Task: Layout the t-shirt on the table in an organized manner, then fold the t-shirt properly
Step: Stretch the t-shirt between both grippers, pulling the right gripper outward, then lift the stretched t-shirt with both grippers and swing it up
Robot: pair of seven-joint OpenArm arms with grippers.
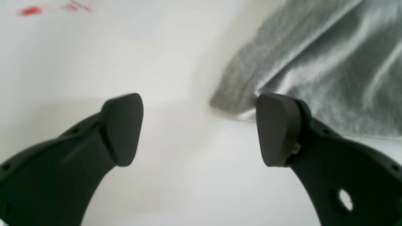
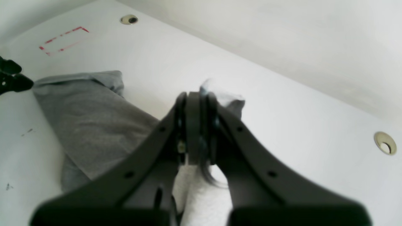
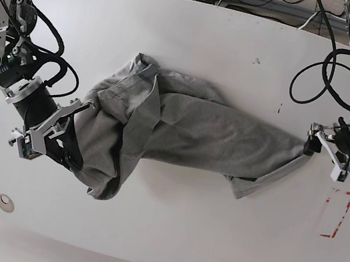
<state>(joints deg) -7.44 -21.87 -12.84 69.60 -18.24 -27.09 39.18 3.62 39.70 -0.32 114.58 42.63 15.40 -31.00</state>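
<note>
My right tool [image 2: 196, 125] fills the near view, its jaws pressed together on a pinch of the grey t-shirt [image 3: 188, 133], a pale fold bunched beneath them. In the base view that tool [image 3: 80, 109] sits at the shirt's crumpled end on the white desk [image 3: 198, 40]. The shirt lies stretched across the middle of the desk, twisted and wrinkled. My left tool [image 1: 199, 128] hangs with its jaws wide apart and nothing between them, just beside the shirt's far corner [image 1: 238, 94]; it seems clear of the cloth, though blur hides the gap. A red tape rectangle [image 3: 335, 213] lies near it.
</note>
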